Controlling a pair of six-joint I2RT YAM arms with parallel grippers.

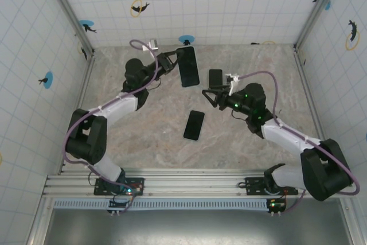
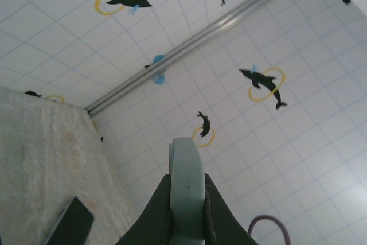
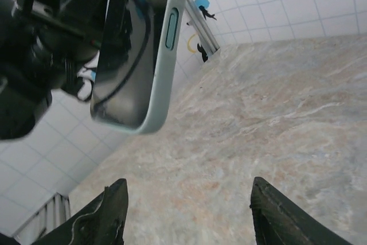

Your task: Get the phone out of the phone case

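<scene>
Two dark slabs lie flat on the tabletop (image 1: 143, 136): a dark phone (image 1: 194, 125) near the centre and a smaller dark slab (image 1: 215, 77) further back, just beyond the right arm's wrist. Left fingers (image 1: 175, 60) are pinching the phone case (image 1: 187, 66), holding it off the tabletop at rear centre. The left wrist view looks along the case's pale green edge (image 2: 186, 164), clamped between both pads. From the right wrist, the case (image 3: 157, 67) hangs overhead, tilted, with a glossy dark face and a side button on the pale rim; can't tell if a phone sits inside it. Right fingers (image 1: 207, 97) are spread with nothing between them, just right of the case's lower end and apart from it, marble surface below.
</scene>
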